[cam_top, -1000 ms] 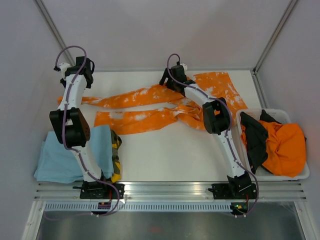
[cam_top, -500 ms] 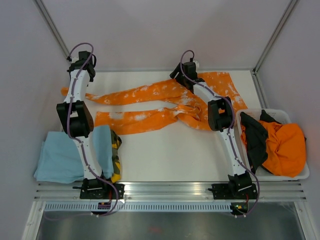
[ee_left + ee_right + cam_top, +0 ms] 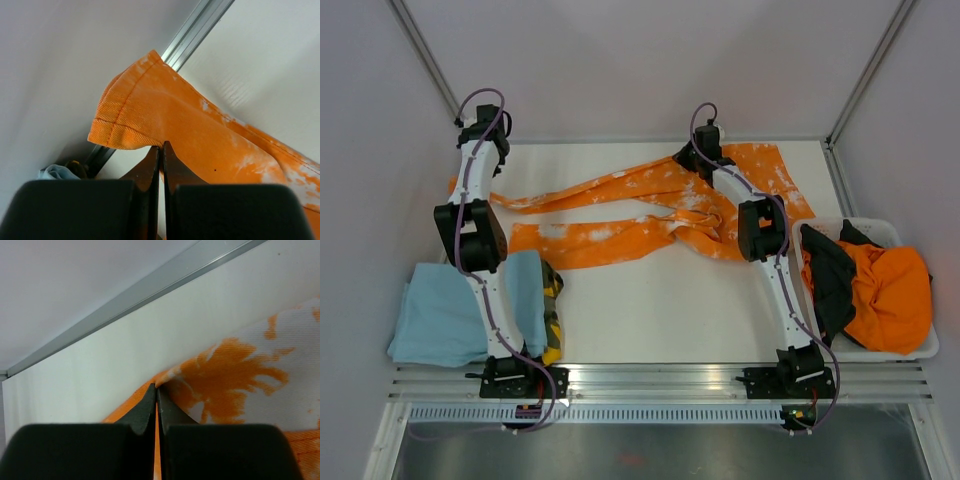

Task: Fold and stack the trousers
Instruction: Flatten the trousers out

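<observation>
The orange trousers (image 3: 605, 240) lie spread across the far half of the tabletop (image 3: 650, 310), with the waist at the far right and both legs running left. The far leg (image 3: 590, 188) rises off the surface toward the far-left corner. There the left pincer (image 3: 161, 150) is pressed together on the hemmed cuff (image 3: 125, 125). The right pincer (image 3: 156, 390) is likewise closed, pinching a fold of the white-blotched cloth near the seat. The fabric looks like a light, soft cotton twill. It sags between the two holds and wrinkles where the legs meet, so it will likely drape and trail rather than keep any shape. It seems neither slippery nor fragile, though a thin pinch on one layer could slide off under tension. The stitched cuff and the waistband are probably the surest places to grip, being doubled and firmer. The near leg (image 3: 570, 243) lies flat and will probably need its own hold at the hem. A folded light-blue garment (image 3: 430, 320) waits near left, and a bin (image 3: 920, 350) of more clothes stands at the right.
</observation>
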`<action>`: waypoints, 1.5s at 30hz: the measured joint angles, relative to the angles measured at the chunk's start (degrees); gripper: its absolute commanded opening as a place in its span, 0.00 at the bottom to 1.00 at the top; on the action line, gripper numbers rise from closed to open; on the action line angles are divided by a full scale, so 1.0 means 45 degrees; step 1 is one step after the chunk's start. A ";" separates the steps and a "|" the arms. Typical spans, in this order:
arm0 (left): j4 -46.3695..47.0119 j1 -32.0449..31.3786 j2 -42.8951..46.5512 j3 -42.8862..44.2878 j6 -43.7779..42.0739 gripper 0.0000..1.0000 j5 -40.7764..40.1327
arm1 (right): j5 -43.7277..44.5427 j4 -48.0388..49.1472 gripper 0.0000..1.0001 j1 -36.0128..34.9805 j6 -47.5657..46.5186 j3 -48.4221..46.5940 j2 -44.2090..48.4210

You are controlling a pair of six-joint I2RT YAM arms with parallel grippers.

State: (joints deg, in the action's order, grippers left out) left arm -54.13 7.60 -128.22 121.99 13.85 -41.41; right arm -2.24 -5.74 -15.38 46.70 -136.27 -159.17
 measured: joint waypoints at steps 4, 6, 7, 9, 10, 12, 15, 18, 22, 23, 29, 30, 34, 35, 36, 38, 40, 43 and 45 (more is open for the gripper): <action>0.0010 0.0024 0.0112 0.0000 0.0296 0.02 0.0369 | -0.0583 0.0913 0.00 0.0131 0.0000 0.0962 0.0369; -0.0034 0.0053 0.0321 -0.0019 0.0554 0.02 0.0549 | -0.0865 0.1559 0.00 0.0170 -0.0019 0.2181 0.1001; -0.0005 0.0073 0.0607 -0.0151 0.0826 0.02 0.0622 | -0.0991 0.1787 0.00 0.0189 -0.0034 0.2914 0.1418; -0.0049 0.0121 0.1389 -0.0568 0.1379 0.02 0.0704 | -0.1219 0.2307 0.00 0.0209 -0.0024 0.4541 0.2463; -0.0063 0.0160 0.1846 -0.0758 0.1676 0.02 0.0743 | -0.1307 0.2429 0.00 0.0209 0.0019 0.5319 0.3060; -0.0068 0.0267 0.2798 -0.1200 0.2220 0.02 0.0855 | -0.1409 0.2948 0.00 0.0209 0.0102 0.6654 0.4187; -0.0126 0.0505 0.4342 -0.1749 0.2662 0.02 0.1078 | -0.1477 0.3473 0.00 0.0204 0.0272 0.8612 0.6382; -0.0267 0.0656 0.5425 -0.2293 0.2667 0.02 0.1239 | -0.1379 0.3784 0.00 0.0204 0.0296 0.9981 0.8510; -0.0719 0.0670 0.6285 -0.3886 0.2059 0.02 0.1209 | -0.1069 0.4046 0.00 0.0199 0.0034 1.1375 1.0890; -0.0903 0.0661 0.6339 -0.4226 0.1880 0.02 0.1205 | -0.0971 0.4099 0.00 0.0199 -0.0053 1.1710 1.1327; -0.2093 0.0651 0.6198 -0.4488 0.1200 0.02 0.1603 | -0.0437 0.3725 0.00 0.0189 -0.0709 1.2624 1.1890; -0.2380 0.0651 0.5989 -0.4182 0.1175 0.02 0.1676 | -0.0355 0.3526 0.00 0.0185 -0.0860 1.2327 1.1613; -0.3269 0.0651 0.3803 -0.1729 0.1156 0.02 0.1846 | -0.0374 0.2506 0.00 0.0175 -0.1413 0.9287 0.9156; -0.3390 0.0651 0.3283 -0.1205 0.1156 0.02 0.1928 | -0.0471 0.2195 0.00 0.0180 -0.1491 0.8165 0.8301; -0.3492 0.0651 0.2603 -0.0597 0.1161 0.02 0.1982 | -0.0563 0.2006 0.00 0.0180 -0.1569 0.7087 0.7412; -0.3721 0.0665 0.1205 0.0559 0.1166 0.02 0.2089 | -0.0772 0.1379 0.00 0.0194 -0.1671 0.5144 0.5853; -0.3905 0.0714 0.0175 0.1394 0.1243 0.02 0.2137 | -0.1146 0.0957 0.00 0.0228 -0.1690 0.3405 0.4328; -0.3818 0.0879 -0.0772 0.1768 0.1773 0.02 0.2195 | -0.1768 0.1030 0.00 0.0291 -0.1715 0.1860 0.2637; -0.3487 0.1103 -0.0894 0.1613 0.2346 0.02 0.2589 | -0.2186 0.1248 0.00 0.0350 -0.1715 0.1647 0.1991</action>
State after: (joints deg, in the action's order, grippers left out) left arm -69.82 12.56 -132.25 129.25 24.40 -29.76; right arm -12.08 -0.12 -13.80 38.98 -128.86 -150.21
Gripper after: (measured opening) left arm 0.031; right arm 0.004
